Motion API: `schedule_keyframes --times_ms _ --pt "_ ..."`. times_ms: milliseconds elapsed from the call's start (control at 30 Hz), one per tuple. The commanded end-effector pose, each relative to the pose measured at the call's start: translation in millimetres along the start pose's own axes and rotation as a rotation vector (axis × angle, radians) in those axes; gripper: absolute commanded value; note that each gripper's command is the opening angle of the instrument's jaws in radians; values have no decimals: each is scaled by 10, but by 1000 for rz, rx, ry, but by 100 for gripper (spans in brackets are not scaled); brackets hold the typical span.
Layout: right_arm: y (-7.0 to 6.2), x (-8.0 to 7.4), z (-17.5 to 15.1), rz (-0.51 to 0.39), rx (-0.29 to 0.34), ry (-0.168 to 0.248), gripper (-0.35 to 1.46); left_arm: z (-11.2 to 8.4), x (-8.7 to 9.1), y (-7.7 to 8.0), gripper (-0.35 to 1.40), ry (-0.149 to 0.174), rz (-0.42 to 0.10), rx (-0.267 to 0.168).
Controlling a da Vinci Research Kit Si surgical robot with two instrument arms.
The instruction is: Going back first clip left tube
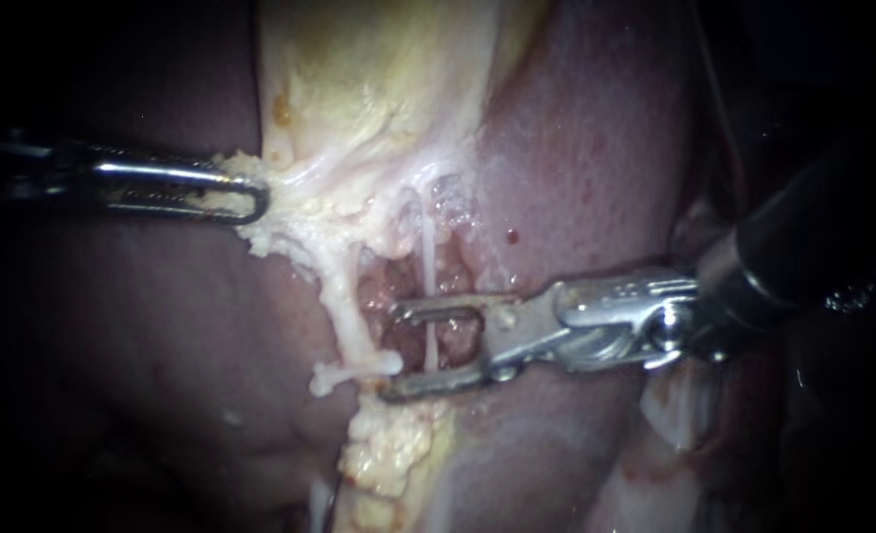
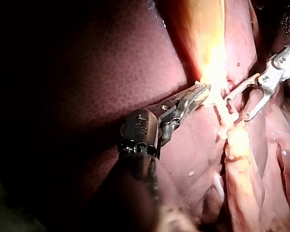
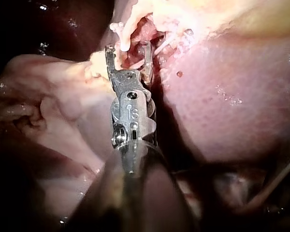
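My left instrument [image 1: 256,197] comes in from the left, its jaws shut on the pale edge of the gallbladder [image 1: 379,89]; the left wrist view shows the same hold [image 2: 202,90]. From the right, my right instrument [image 1: 395,351] stands with jaws open around a thin pale tube [image 1: 428,286] that runs down between them. Neither jaw presses on it. A thicker pale left tube [image 1: 345,311] lies just beyond the jaw tips and bends sideways at its lower end. In the right wrist view the open jaws [image 3: 128,48] frame raw red tissue and a pale tube [image 3: 125,30].
Reddish liver [image 1: 606,148] fills the right side, behind and under the right instrument's shaft. A lump of yellow fat [image 1: 389,454] sits below the open jaws. Darker liver [image 1: 142,326] lies under the left instrument.
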Motion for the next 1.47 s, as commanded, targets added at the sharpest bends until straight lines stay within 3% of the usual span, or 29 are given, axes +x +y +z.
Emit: schedule_keyframes --times_ms 33,267,400,667,1067,1467 --pt "0 1 -8 -17 -2 1 50 0 0 0 -35 0 0 0" --pt "6 10 -68 -42 0 4 50 -1 0 0 -35 0 0 0" --pt "8 11 -83 -45 6 4 50 -1 0 0 -35 0 0 0" --pt "8 10 -87 -51 8 4 50 11 -3 0 -35 3 2 7" --pt "8 9 -88 -51 8 4 50 63 -16 -3 -35 -10 14 -12" --pt "6 11 -88 -51 8 4 50 63 -18 -4 -35 -11 15 -16"
